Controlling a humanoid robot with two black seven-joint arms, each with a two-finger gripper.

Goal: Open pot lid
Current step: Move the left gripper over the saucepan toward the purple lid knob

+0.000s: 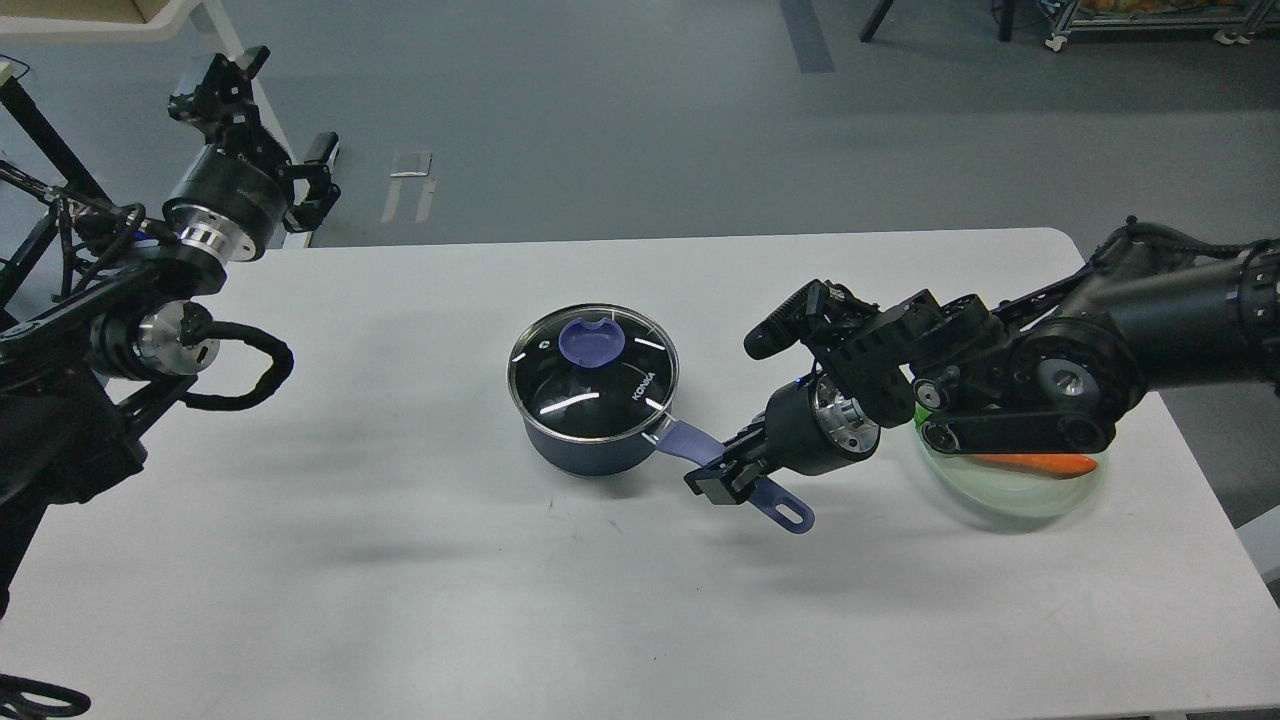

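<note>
The left tool (pixel 268 150) is hanging raised beyond the far left corner of the surface (pixel 400 580), well apart from every item on it. Its 2 fingers are standing apart, with nothing between them.

The pot (pixel 590 445) is sitting upright near the centre of the white surface. The lid (pixel 593 372) is resting closed on the pot's rim, with its lavender knob (pixel 592 343) at centre and the white "KONKA" lettering facing the right side. The pot's long lavender handle (pixel 740 475) is extending toward the near right, with the hole at its end lying free over the surface.

The right tool (pixel 722 478) is positioned at the middle of the handle, well clear of the lid. Its dark fingers are sitting on either side of the handle and appear closed onto it, although the contact faces are too dark to confirm fully.

A pale green plate (pixel 1010 495) is lying to the right of the pot, partly hidden under the right arm. An orange carrot (pixel 1035 464) is lying on the plate.
</note>
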